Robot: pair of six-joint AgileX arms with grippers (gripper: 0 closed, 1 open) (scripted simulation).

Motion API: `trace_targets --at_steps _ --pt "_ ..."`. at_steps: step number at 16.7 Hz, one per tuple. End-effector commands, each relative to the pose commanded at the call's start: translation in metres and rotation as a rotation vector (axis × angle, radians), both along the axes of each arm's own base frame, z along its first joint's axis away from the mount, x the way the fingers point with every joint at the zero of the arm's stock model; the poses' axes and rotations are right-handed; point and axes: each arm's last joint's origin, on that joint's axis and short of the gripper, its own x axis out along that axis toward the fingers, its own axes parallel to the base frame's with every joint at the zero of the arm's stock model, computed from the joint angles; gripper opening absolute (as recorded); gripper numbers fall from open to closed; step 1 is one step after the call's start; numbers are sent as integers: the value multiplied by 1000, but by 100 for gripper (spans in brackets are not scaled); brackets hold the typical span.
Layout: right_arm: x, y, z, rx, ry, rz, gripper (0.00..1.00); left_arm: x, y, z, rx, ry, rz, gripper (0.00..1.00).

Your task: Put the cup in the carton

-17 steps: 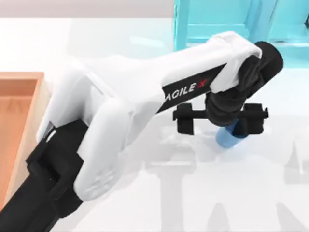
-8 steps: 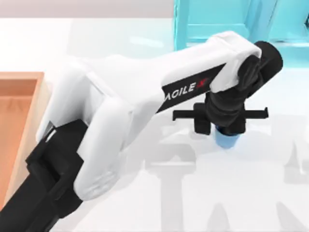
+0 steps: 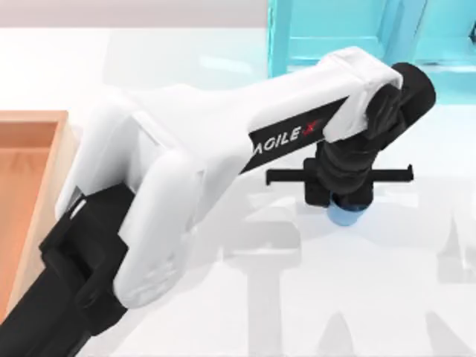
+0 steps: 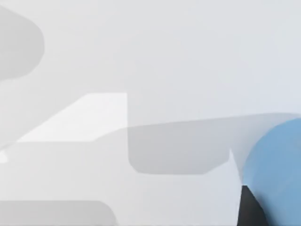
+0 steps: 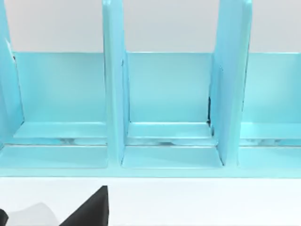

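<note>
White table (image 3: 223,44), left gripper (image 3: 338,195) apparently clamping cup (image 3: 343,215), carton (image 3: 30,171) left

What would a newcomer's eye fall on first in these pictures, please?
First, the big white left arm stretching across the table, its claw down over the small round blue cup right of centre. Then the turquoise shelf-like frame at the far edge, and the large orange-brown rectangular carton at the left edge.

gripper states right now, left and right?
Left end effector: closed on the cup, over the table's right part, above the white tabletop.
Right end effector: cannot be told; its wrist camera faces the turquoise shelf.
</note>
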Motion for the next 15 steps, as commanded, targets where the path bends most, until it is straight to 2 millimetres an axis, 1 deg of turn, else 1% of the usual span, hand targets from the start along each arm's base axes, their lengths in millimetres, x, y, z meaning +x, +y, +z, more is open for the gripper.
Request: trace_targets --at_steps 3,5,6,7,9,12,13,15 --pt "0 0 0 0 0 0 100 -2 -1 1 -1 -1 -4 0" --pt "0 0 0 0 0 0 100 6 9 5 2 8 -6 0" --pt "0 0 0 0 0 0 100 14 20 9 5 15 -7 0" --pt "0 0 0 0 0 0 100 23 34 16 9 21 -7 0" --pt "0 0 0 0 0 0 100 46 73 31 15 31 -7 0" --pt "0 0 0 0 0 0 100 79 149 55 27 42 -3 0" --pt "0 0 0 0 0 0 100 87 172 61 31 47 0 0" --pt "0 0 0 0 0 0 100 94 213 71 37 62 8 0"
